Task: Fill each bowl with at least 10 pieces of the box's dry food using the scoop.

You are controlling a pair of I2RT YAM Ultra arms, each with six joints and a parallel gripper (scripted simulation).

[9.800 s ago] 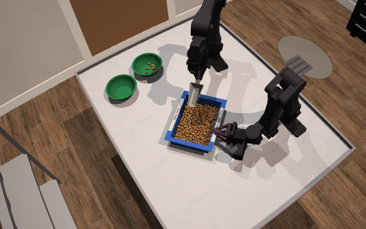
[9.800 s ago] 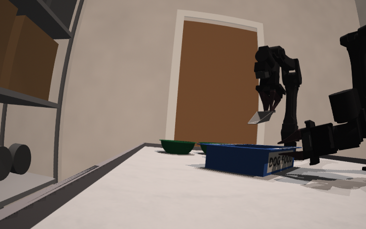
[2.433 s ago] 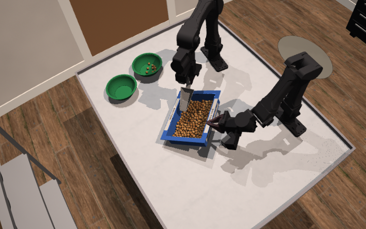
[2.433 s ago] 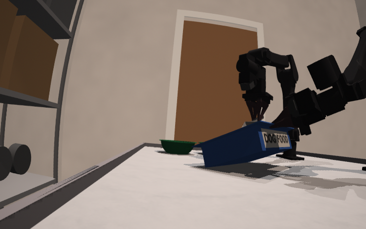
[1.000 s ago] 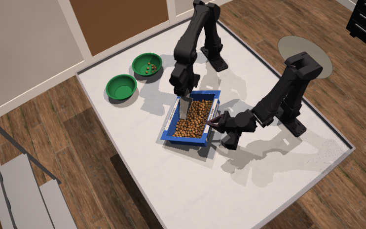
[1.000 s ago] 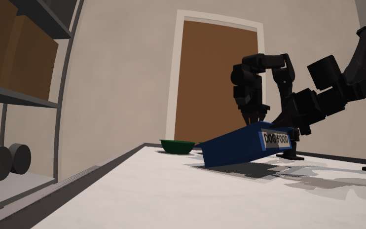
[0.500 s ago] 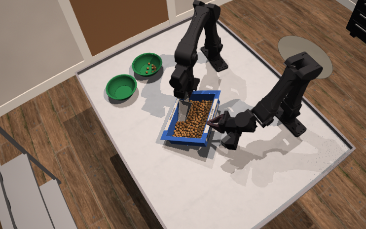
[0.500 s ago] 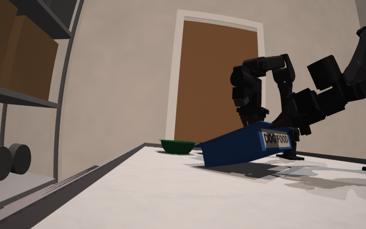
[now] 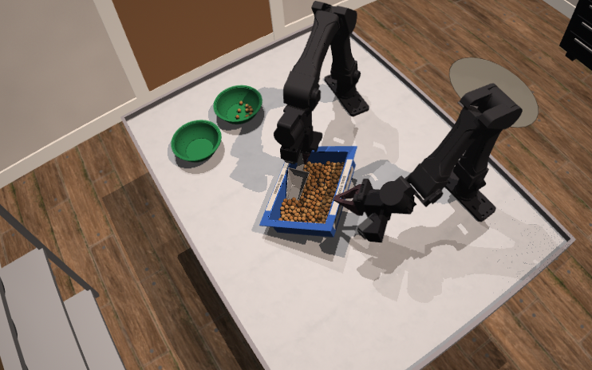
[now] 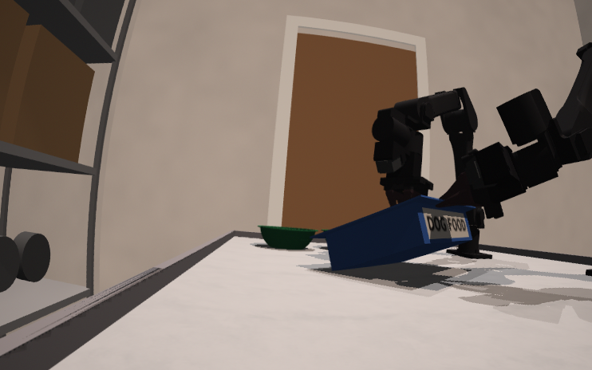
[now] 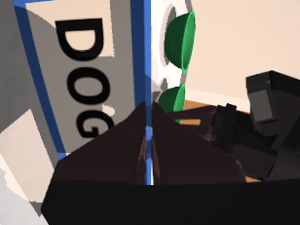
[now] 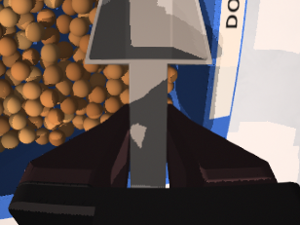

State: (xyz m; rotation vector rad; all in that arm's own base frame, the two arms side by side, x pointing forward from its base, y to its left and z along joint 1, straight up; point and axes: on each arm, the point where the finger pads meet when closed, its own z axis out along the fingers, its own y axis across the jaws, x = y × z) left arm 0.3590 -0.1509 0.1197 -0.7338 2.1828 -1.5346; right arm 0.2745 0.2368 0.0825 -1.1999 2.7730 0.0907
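Note:
The blue dog food box (image 9: 312, 190) is full of brown food pieces (image 9: 316, 190) and is tilted, one side raised off the table (image 10: 392, 235). My left gripper (image 9: 345, 198) is shut on the raised side wall, which shows between the fingertips in the left wrist view (image 11: 149, 117). My right gripper (image 9: 298, 156) is shut on the grey scoop's handle. The scoop (image 12: 148, 20) (image 9: 296, 182) points down into the box beside the pieces and looks empty. The far green bowl (image 9: 238, 104) holds several pieces. The near green bowl (image 9: 196, 140) is empty.
Both bowls stand at the table's far left corner, apart from the box. One bowl (image 10: 287, 236) shows behind the box in the exterior view. A raised rim runs along the table's edges. Both arm bases (image 9: 347, 93) (image 9: 478, 202) stand at the back and right.

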